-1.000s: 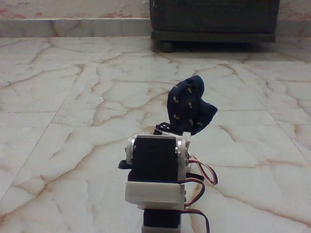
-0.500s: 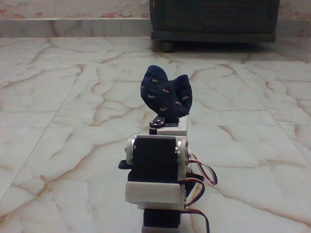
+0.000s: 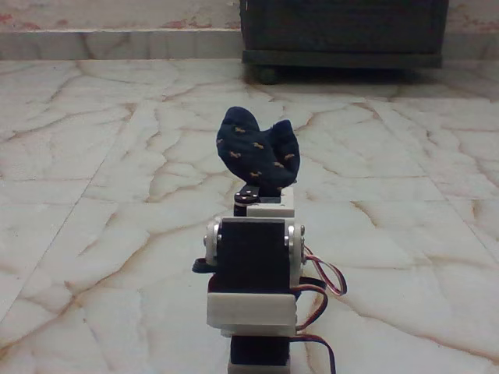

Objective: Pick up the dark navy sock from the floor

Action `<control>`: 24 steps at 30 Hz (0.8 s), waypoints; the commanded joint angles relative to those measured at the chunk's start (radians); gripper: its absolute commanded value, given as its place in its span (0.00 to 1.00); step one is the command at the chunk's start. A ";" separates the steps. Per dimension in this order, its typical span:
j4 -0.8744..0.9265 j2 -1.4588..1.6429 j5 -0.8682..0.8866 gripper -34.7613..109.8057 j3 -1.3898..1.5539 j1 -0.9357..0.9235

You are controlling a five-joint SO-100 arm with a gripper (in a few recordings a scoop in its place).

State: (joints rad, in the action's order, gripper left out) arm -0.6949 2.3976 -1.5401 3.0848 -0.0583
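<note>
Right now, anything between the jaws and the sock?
Nothing visible. The dark navy sock sits bunched right at the gripper, above the arm and off the floor. The jaws themselves are hidden behind sock and arm.

jaws: hidden behind arm servo (image 3: 252, 253) | sock (image 3: 257, 152) underside: hidden | cabinet (image 3: 343, 31): top cropped
</note>
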 commanded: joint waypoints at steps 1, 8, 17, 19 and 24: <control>-0.002 0.026 0.011 0.24 -0.003 0.006; -0.008 0.026 0.012 0.24 -0.003 0.008; -0.008 0.026 0.028 0.24 -0.002 0.014; -0.011 0.026 0.031 0.24 -0.002 0.014; -0.014 0.026 0.038 0.24 -0.003 0.014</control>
State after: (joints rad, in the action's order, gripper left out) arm -0.6949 2.3976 -1.5140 3.0848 -0.0491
